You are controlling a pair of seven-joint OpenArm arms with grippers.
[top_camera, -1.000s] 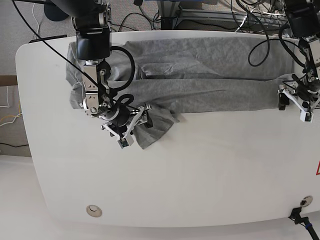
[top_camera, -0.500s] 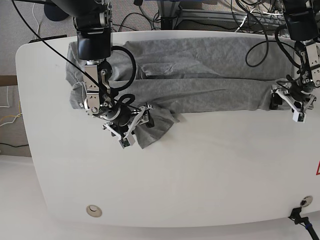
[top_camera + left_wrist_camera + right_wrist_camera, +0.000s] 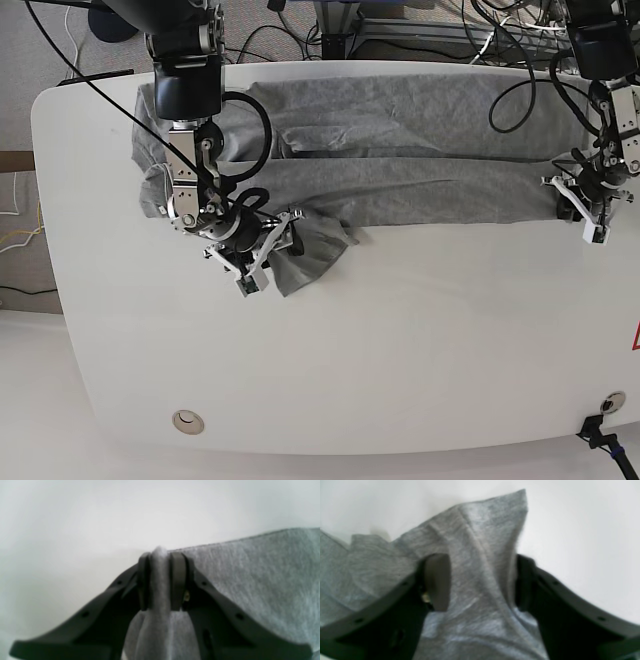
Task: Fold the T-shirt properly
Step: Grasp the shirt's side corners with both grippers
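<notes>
Grey T-shirt (image 3: 420, 150) lies across my white table (image 3: 400, 340). My left gripper (image 3: 161, 580) pinches its edge tight. My right gripper (image 3: 482, 582) straddles a sleeve fold, jaws apart.

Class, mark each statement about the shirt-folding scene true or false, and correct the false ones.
1. The left end effector pinches a fold of the T-shirt. True.
2. The right end effector has its jaws pressed tight together. False: they stand apart, with cloth between them.
3. The T-shirt lies bunched in one heap at the table's middle. False: it stretches along the far side.
4. The table is white. True.
5. The T-shirt is red. False: it is grey.
</notes>
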